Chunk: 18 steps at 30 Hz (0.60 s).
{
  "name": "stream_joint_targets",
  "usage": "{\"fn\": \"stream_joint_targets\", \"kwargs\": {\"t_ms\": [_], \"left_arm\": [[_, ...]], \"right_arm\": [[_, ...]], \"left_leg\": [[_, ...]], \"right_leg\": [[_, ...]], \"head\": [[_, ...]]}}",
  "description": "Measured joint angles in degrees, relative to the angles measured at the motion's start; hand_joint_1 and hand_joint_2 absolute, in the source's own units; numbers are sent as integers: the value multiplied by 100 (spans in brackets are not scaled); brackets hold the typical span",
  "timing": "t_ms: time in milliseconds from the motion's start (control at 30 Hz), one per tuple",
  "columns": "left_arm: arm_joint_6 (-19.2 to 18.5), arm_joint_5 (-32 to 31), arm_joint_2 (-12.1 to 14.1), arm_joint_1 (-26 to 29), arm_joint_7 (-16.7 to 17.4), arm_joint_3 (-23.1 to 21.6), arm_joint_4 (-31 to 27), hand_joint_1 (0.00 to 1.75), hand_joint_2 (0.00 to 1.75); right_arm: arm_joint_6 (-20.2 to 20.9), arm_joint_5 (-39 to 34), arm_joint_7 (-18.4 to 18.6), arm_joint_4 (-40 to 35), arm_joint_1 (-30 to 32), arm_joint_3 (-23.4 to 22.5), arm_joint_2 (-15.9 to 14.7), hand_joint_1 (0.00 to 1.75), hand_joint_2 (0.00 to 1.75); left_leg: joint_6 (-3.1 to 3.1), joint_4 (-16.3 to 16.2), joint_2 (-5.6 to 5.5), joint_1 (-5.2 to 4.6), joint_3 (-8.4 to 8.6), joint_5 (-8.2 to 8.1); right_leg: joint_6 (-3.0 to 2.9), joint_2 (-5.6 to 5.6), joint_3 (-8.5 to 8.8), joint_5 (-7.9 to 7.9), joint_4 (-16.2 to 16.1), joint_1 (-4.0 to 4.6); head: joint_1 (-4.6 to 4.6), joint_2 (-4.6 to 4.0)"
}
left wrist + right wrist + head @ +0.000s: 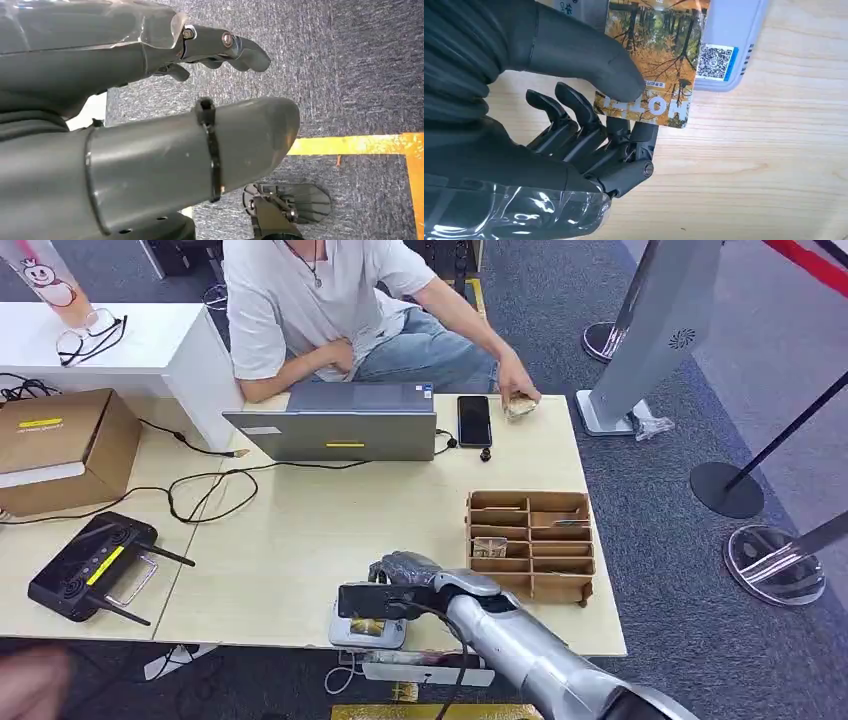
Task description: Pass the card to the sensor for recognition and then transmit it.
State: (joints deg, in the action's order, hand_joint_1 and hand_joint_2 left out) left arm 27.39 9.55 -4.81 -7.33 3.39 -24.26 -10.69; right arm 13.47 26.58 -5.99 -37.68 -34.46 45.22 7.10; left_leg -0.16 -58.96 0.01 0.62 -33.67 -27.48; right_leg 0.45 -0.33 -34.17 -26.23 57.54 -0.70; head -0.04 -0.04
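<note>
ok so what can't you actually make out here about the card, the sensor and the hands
- Sensor: in the right wrist view the card covers much of it and the edge crops it; in the head view the right hand hides most of it.
- Card print: partly under the thumb.
- Whether the card touches the sensor: cannot tell.
- Left hand: nothing unclear, it is open and empty.

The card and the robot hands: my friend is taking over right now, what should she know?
Right hand: pinches the card and holds it over the grey sensor at the near edge of the table.
Left hand: hangs over the carpet, holding nothing.
Done: card brought to the sensor.
Left: whether it has read cannot be told; then pass the card on, perhaps to the person seated across the table.
</note>
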Motion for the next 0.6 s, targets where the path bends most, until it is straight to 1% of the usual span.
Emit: {"fn": "stream_joint_targets", "kwargs": {"t_ms": [133, 333, 600], "left_arm": [[2, 5, -2, 0, -4, 0, 0, 0, 0], [42, 29, -37, -9, -101, 0, 0, 0, 0], [42, 50, -42, -10, -105, 0, 0, 0, 0]], "right_arm": [[-31, 35, 11, 31, -1, 15, 11, 175, 175], [-153, 118, 63, 212, -11, 105, 88, 175, 175], [-201, 155, 61, 277, -27, 112, 120, 175, 175]], "left_leg": [[0, 0, 0, 0, 0, 0], [0, 0, 0, 0, 1, 0], [0, 0, 0, 0, 1, 0]], "right_leg": [[0, 0, 0, 0, 0, 0], [0, 0, 0, 0, 0, 0], [0, 0, 0, 0, 0, 0]], "head": [[0, 0], [0, 0], [0, 0]]}}
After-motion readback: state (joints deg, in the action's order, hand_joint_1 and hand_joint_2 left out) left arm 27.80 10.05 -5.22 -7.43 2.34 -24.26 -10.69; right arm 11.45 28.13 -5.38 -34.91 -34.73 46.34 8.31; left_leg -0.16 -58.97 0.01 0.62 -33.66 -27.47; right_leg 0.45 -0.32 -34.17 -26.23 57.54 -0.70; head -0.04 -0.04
